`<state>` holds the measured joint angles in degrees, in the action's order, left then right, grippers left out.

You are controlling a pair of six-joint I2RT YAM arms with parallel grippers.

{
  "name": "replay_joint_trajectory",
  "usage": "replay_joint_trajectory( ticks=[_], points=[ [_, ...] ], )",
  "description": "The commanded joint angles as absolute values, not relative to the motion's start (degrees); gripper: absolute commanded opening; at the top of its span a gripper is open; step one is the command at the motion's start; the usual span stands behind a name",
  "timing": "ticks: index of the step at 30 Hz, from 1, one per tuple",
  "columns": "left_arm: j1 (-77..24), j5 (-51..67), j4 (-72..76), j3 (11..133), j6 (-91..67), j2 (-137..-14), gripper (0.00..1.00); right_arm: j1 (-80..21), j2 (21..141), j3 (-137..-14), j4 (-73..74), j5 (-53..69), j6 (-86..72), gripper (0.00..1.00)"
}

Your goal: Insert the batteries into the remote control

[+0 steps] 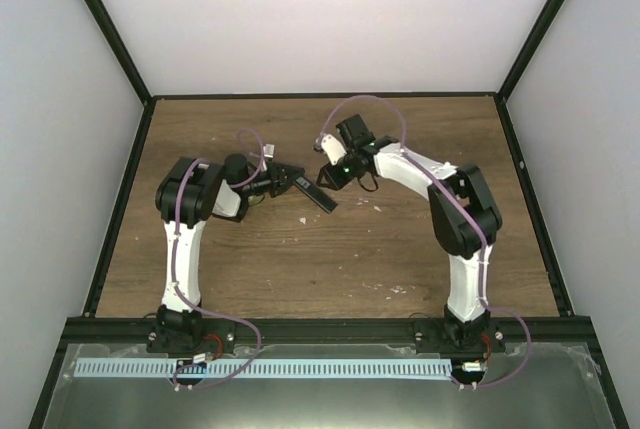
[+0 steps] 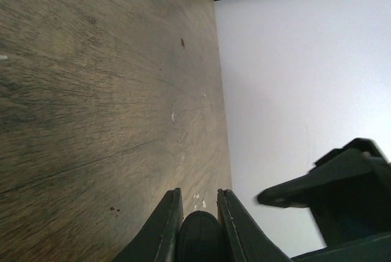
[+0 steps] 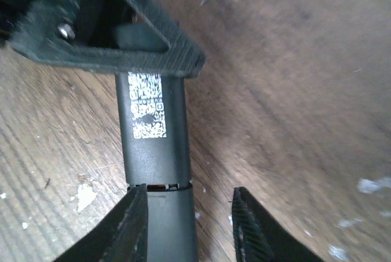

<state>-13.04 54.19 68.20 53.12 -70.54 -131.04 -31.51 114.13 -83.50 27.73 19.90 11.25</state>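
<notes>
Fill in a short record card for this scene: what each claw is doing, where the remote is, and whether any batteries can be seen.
left claw: shut on one end of the slim black bar-shaped plastic remote control
right claw: open, fingers on either side of the remote further along, with a gap on one side
remote marking: white QR-code sticker facing the right wrist camera
batteries: none visible in any view
surface: brown wooden table, with pale specks scattered on it
</notes>
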Motion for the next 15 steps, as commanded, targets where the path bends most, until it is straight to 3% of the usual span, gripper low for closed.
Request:
replay_joint_trajectory(
  ticks=[1,9,15],
  points=[
    [-13.51,54.96,69.54,52.68,-70.82,-132.02,0.00,-29.54,107.23,-82.98,31.73,19.96,1.96,0.35],
    [-13.55,54.41,69.01,52.49,-70.24,-132.03,0.00,-28.76,108.21,-79.71,45.88,27.79,-7.62,0.39],
    [-13.57,54.26,68.67,52.49,-69.72,-131.85,0.00,-28.68,109.12,-77.01,46.99,31.06,-12.33,0.38]
  ],
)
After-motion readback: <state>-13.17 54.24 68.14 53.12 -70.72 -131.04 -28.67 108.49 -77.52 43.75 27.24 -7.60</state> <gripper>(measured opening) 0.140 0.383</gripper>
